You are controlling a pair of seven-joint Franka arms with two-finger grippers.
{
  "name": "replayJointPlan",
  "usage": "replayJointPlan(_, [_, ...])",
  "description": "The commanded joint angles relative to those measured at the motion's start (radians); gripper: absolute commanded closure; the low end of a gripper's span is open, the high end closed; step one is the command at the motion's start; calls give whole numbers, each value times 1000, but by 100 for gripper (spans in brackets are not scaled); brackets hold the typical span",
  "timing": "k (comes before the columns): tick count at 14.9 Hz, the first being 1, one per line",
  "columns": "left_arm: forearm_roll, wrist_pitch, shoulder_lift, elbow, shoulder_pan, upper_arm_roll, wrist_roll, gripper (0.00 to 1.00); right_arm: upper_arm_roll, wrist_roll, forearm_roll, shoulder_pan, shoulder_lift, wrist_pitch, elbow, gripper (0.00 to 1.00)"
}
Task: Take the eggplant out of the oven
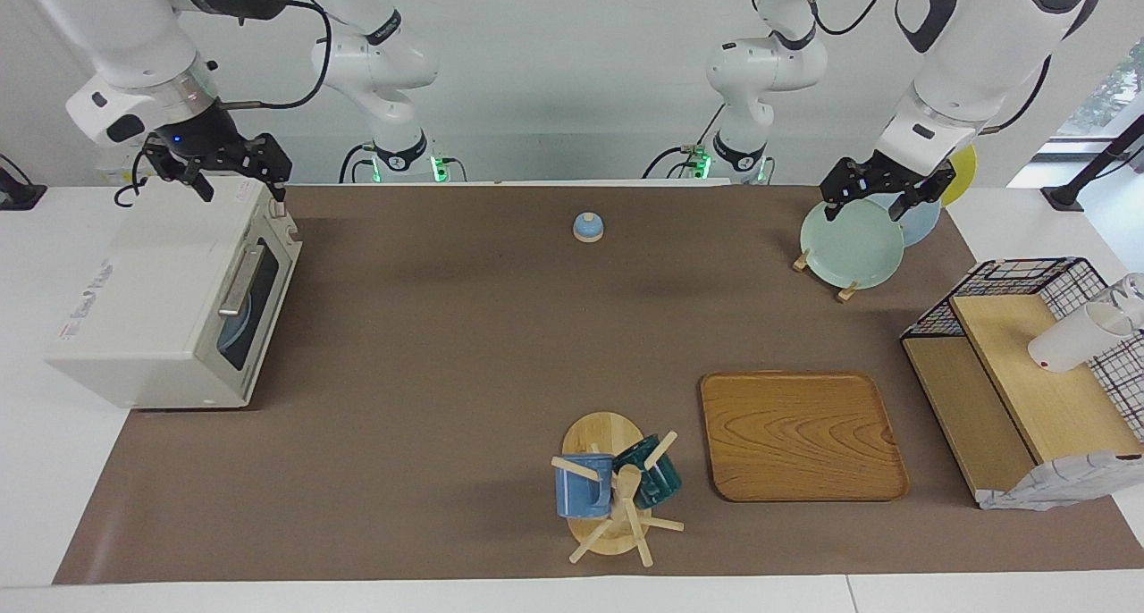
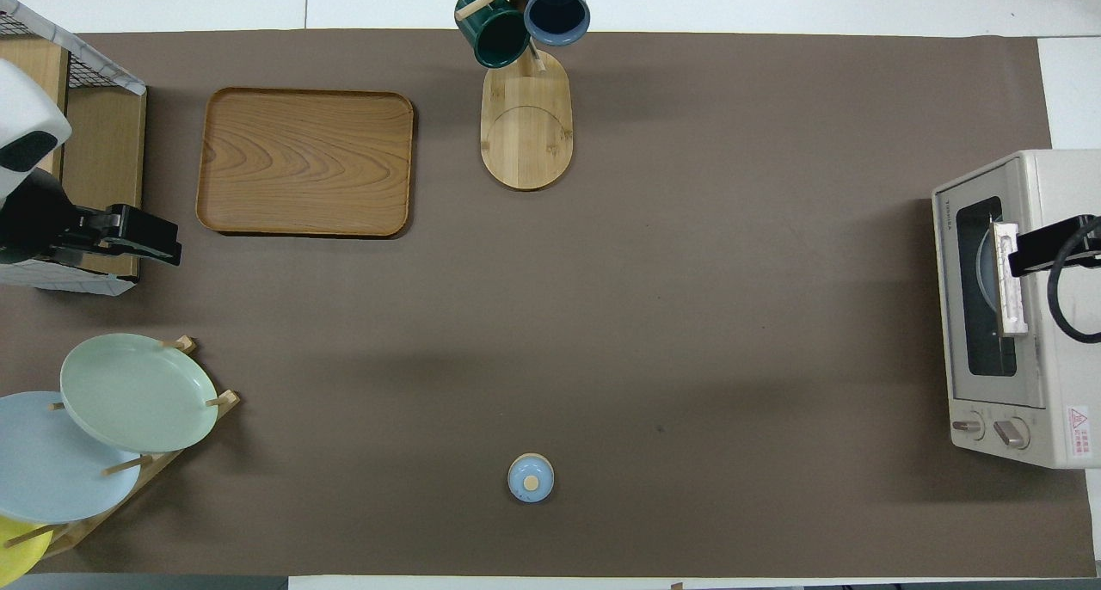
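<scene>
The table (image 1: 447,345) is filling most of both frames under a brown mat. The oven (image 1: 170,314) is sitting at the left edge of the facing view and the right edge of the overhead view, its door shut; something rounded and bluish is showing through the dark window, but the eggplant is not making itself out, so whether it is lying inside I cannot tell. The right gripper (image 1: 239,188) is hanging over the oven's top at upper left of the facing view, its fingers spread apart and holding nothing. The left gripper (image 1: 880,204) is hanging over the plate rack (image 1: 845,247) at upper right, fingers likewise parted and empty. A wooden tray (image 1: 800,434) is lying at lower right of centre, a mug tree (image 1: 617,488) beside it at bottom centre, and a small blue lid (image 1: 588,227) is sitting at top centre
</scene>
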Motion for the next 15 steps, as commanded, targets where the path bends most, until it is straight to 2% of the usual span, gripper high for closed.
replayJointPlan(1, [-10,12,-21,-23,1,3,-2,0,1,-17,7,-4,-1,11,-5,0])
replayJointPlan(9, [-10,12,-21,-23,1,3,-2,0,-1,-25,24,-9,-12,17,-19,0])
replayJointPlan(10, [-10,12,-21,-23,1,5,-2,0,-1,-26,22,-7,-14,32,-24,9])
replayJointPlan(11, [-10,12,-21,-23,1,3,-2,0,1,-29,23,-8,-14,46,-28,68])
replayJointPlan(12, [-10,12,-21,-23,1,3,-2,0,1,-40,22,-1,-17,52,-36,98])
replayJointPlan(15, [-10,12,-21,-23,1,3,-2,0,7,-68,19,4,-46,83,-107,100])
